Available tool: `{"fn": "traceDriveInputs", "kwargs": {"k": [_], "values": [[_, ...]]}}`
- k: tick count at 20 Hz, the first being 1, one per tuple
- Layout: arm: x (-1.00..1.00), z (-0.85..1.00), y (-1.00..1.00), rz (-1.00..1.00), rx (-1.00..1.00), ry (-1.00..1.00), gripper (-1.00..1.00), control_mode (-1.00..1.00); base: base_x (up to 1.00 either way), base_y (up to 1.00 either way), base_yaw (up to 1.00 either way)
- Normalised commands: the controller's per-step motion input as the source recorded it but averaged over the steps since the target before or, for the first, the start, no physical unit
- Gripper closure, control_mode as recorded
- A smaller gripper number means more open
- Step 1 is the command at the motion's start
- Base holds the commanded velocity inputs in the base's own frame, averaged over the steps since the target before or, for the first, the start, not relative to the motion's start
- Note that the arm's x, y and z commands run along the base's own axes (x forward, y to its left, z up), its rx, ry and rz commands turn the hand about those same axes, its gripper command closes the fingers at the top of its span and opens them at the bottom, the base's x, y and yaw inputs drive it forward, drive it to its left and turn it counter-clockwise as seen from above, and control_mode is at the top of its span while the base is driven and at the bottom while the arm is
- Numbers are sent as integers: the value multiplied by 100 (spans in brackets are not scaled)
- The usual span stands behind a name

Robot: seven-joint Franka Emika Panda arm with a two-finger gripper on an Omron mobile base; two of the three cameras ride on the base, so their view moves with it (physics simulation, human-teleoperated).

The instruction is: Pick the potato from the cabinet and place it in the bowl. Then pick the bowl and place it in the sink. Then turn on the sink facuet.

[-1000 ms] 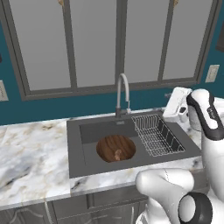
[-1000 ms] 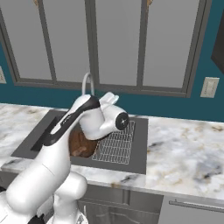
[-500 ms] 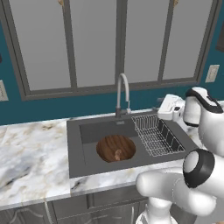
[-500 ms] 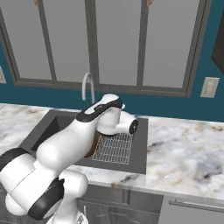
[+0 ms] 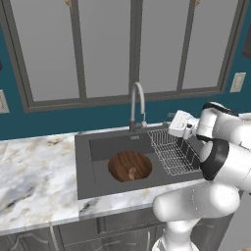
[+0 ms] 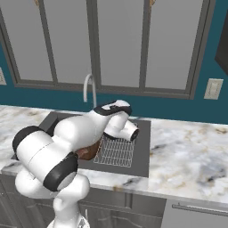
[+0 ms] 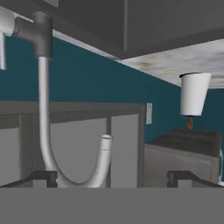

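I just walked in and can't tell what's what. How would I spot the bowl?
Find the dark grey sink sunk into the marble counter, below the big window. The bowl sits in its left half, beside the wire rack. It is the one round, brown wooden thing there, with a small tan potato inside.

grained wood bowl [image 5: 129, 165], marble worktop [image 5: 34, 171]
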Motion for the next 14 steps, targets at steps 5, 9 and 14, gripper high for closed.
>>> {"fn": "traceDriveInputs", "kwargs": {"k": [5,9,14], "values": [[28,-13,27,-4,0,0,-100,-100,0,0,0],[50,-6,12,-8,0,0,-100,-100,0,0,0],[52,-21,9,-8,0,2,-100,-100,0,0,0]]}}
